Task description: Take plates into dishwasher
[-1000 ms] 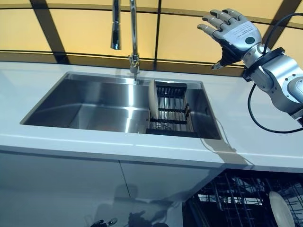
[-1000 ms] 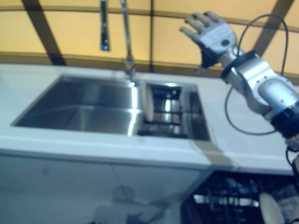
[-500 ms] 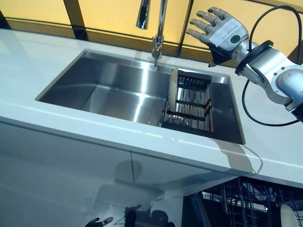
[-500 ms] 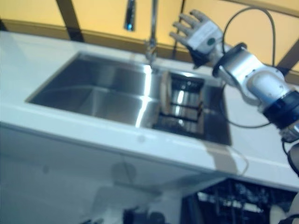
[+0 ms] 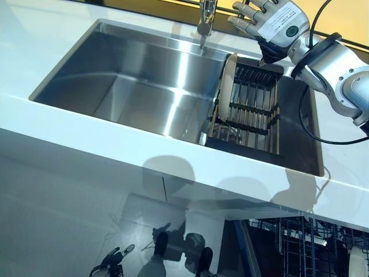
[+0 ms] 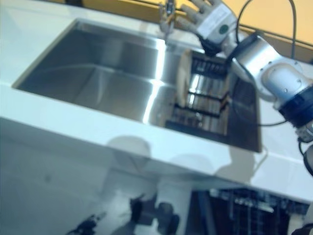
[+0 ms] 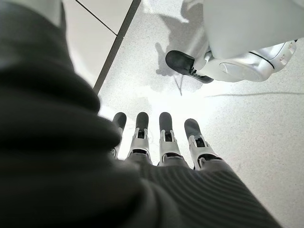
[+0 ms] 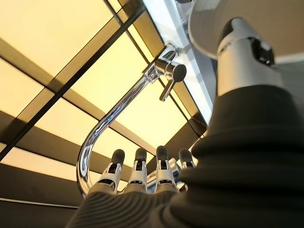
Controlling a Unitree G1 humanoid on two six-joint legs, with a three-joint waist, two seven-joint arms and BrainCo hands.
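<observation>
Right hand above the sink rack, plate on edge in it.

Right hand (image 5: 275, 26) hangs over the far edge of the sink (image 5: 138, 86), fingers spread and straight, nothing held, beside the faucet (image 5: 206, 17). A plate (image 5: 226, 86) stands upright at the left end of the wire rack (image 5: 249, 112) in the sink's right part. Left hand (image 7: 161, 137) hangs low over the floor (image 7: 247, 118), fingers straight, empty. The dishwasher rack (image 5: 300, 242) sits open below the counter (image 5: 115, 144) at its right end.
</observation>
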